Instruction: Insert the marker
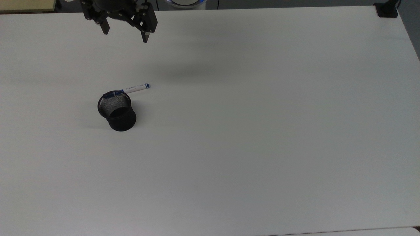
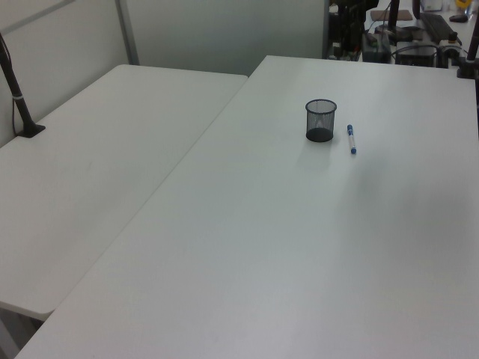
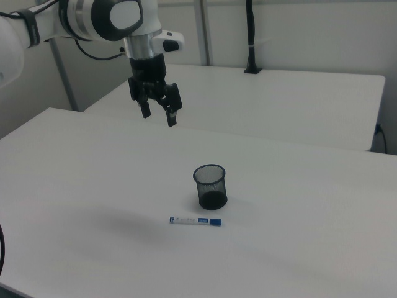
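Note:
The marker (image 1: 135,88) lies flat on the white table (image 1: 262,131), white-barrelled with blue ends, just behind the black mesh cup (image 1: 117,113) in the top view. In the right view the marker (image 3: 195,220) lies in front of the cup (image 3: 211,186); in the left view the marker (image 2: 350,139) lies at the cup's (image 2: 320,120) right. The cup stands upright and holds nothing I can see. My gripper (image 1: 126,35) hangs open and empty high above the table, well away from both; it also appears in the right view (image 3: 159,117).
A second white table (image 2: 90,172) adjoins this one. A black clamp post (image 1: 387,9) sits at the top view's far right corner. Equipment clutters the far end in the left view.

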`<state>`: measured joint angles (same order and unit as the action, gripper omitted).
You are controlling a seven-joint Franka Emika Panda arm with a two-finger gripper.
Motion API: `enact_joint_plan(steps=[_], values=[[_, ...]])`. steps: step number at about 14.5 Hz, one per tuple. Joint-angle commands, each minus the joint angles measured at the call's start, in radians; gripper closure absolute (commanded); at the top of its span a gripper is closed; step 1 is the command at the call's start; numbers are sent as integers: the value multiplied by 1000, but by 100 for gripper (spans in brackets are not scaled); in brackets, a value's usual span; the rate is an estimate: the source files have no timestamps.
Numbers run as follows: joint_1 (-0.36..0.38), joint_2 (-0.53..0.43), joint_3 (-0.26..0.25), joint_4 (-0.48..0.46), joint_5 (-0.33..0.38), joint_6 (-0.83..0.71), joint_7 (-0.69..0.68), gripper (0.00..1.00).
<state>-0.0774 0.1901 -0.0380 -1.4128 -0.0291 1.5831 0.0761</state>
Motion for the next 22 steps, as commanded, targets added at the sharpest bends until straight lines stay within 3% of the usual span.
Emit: enact_joint_plan(steps=[1, 22], values=[[4, -18, -3, -20, 6, -7, 103, 0], [10, -15, 9, -41, 15, -14, 45, 0]])
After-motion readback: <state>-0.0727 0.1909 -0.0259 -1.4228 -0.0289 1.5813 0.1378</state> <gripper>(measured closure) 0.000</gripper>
